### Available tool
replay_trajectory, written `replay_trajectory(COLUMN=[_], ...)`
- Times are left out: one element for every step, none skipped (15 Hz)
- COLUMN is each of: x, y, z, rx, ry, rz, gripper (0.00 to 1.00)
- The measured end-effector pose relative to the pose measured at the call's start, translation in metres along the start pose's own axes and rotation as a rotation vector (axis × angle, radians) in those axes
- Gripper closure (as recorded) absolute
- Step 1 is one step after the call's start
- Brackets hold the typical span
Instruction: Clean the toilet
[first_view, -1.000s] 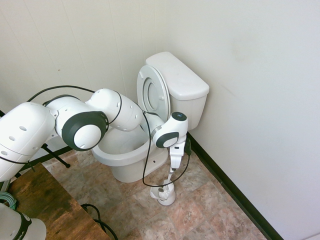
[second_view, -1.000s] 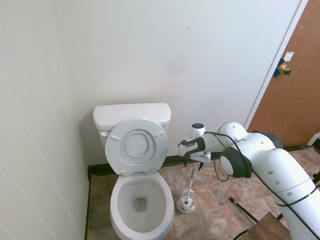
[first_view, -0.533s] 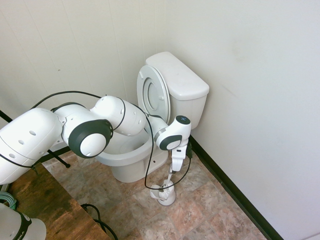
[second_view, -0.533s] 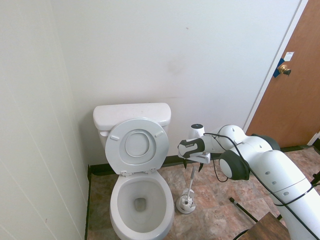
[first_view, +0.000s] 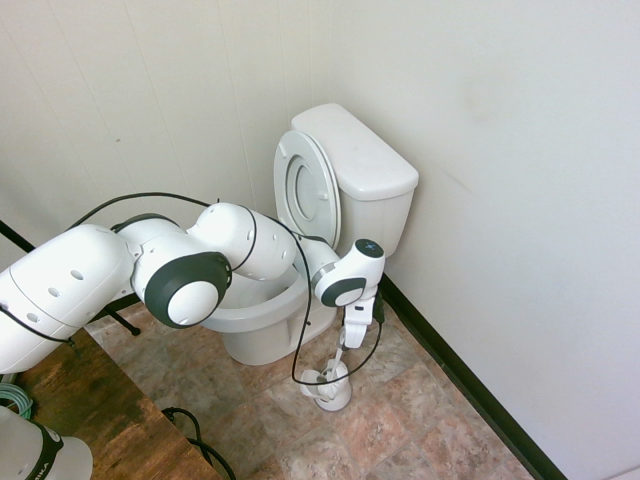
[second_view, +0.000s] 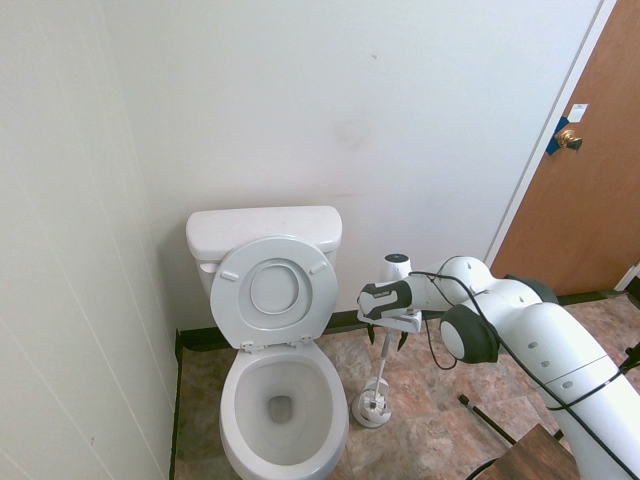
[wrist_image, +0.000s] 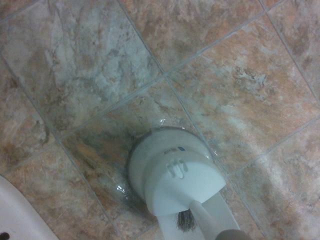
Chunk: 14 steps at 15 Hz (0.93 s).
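Note:
The white toilet stands in the corner with its lid and seat raised against the tank, so the bowl is uncovered. Beside it on the tiled floor stands a white brush holder, with a thin brush handle rising out of it. My gripper points straight down at the top of that handle. Its fingers are open, and I cannot tell whether they touch the handle.
A brown door with a brass knob is at the right. A black baseboard runs along the wall behind the holder. A wooden surface lies near the arm's base, and a dark stick lies on the floor.
The arm has reached further out and lowered, bringing the gripper down closer over the brush handle. The toilet and the holder have not moved.

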<state>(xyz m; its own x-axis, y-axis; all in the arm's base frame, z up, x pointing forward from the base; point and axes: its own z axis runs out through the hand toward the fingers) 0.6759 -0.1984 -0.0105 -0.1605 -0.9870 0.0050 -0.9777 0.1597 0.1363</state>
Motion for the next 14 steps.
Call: replay_trajectory(x=[0.0,-0.001,-0.001,-0.002,-0.002,-0.003,-0.005,-0.007,-0.009,-0.012,-0.015,-0.017,-0.018,-0.018], y=[0.0,0.0,0.0,0.0,-0.001,-0.001,-0.001,-0.003,-0.004,-0.005,-0.006,-0.007,-0.008,-0.009], z=[0.0,0.001,0.002,0.003,0.005,0.007,0.008,0.008,0.009,0.012,0.014,0.016,0.016,0.016], rx=[-0.001,-0.002,-0.003,-0.004,-0.006,-0.007,-0.008,-0.013,-0.016,-0.016,-0.018,-0.018,-0.017,-0.017], ry=[-0.001,-0.001,-0.002,-0.003,-0.004,-0.005,-0.007,-0.011,-0.015,-0.017,-0.018,-0.018,-0.018,-0.019], rz=[-0.001,-0.003,-0.004,-0.005,-0.006,-0.007,-0.009,-0.013,-0.017,-0.021,-0.025,-0.028,-0.03,-0.033], gripper=[1.0,1.0,1.0,1.0,1.0,1.0,1.0,1.0,1.0,1.0,1.0,1.0,1.0,1.0])
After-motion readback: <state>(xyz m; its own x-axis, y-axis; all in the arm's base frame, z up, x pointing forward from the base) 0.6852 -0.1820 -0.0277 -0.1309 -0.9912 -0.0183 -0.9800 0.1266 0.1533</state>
